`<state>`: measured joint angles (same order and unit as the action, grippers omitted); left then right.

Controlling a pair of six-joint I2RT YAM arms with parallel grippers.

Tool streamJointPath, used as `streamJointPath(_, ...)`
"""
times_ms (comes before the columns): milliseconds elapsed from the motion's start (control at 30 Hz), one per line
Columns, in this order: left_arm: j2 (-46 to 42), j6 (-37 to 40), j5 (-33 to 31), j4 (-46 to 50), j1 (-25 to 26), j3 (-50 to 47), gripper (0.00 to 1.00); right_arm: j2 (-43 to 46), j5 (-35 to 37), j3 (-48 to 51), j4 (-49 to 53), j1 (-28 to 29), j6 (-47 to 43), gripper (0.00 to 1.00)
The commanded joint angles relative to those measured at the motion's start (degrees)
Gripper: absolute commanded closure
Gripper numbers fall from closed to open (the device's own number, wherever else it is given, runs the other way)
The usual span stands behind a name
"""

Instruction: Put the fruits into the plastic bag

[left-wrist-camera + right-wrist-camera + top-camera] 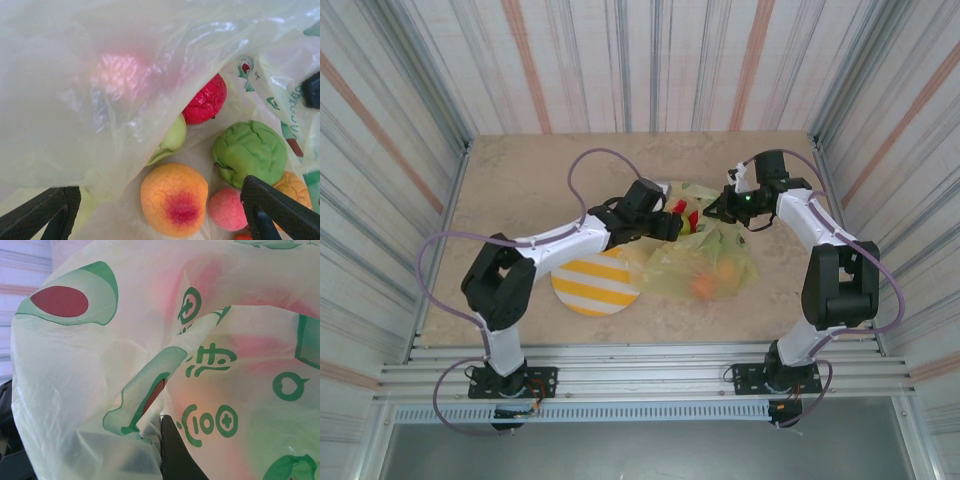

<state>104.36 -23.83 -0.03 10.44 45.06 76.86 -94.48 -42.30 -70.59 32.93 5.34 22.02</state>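
The translucent yellow plastic bag [705, 262] lies right of centre with fruits showing through it. My left gripper [672, 222] is at the bag's mouth and stands open [155, 220], its dark fingers [275, 210] wide apart. Below it, inside the bag, lie a yellow-red peach [174, 198], a green apple [250, 150], a red apple [205, 100], a small pink fruit [227, 209] and an orange [292, 187]. A fold of film hides the left side. My right gripper [725, 208] is shut on the bag's far edge, pinching the printed film [150, 405] against its finger [177, 455].
The round yellow-and-white striped plate [595, 285] sits on the table just left of the bag, under my left forearm. Corrugated walls close in the table on three sides. A metal rail runs along the near edge.
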Motion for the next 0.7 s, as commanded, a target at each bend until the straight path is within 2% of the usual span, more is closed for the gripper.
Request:
streamJointPath(0, -4.73, 0.02, 0.61, 0.11, -0.41, -2.06, 0.13, 0.18, -0.85, 0.98, 0.02, 0.41, -0.31, 1.00)
streamJointPath(200, -8.93, 0.36, 3.54, -0.42, -0.40, -4.76, 0.13, -0.26, -0.90, 0.81, -0.23, 0.48, -0.14, 1.00)
streamJointPath(500, -16.50, 1.38, 12.03, -0.43, -0.28, -11.40, 0.13, -0.13, -0.85, 0.80, 0.05, 0.29, -0.44, 1.00)
streamJointPath(600, -22.12, 1.45, 11.26, -2.19, 0.02, -16.55, 0.13, -0.29, -0.85, 0.75, 0.03, 0.36, -0.40, 1.00)
streamJointPath(667, -25.80, 0.00, 8.35, -3.06, -0.06, -20.44, 0.13, -0.35, -0.88, 0.74, -0.05, 0.35, -0.36, 1.00)
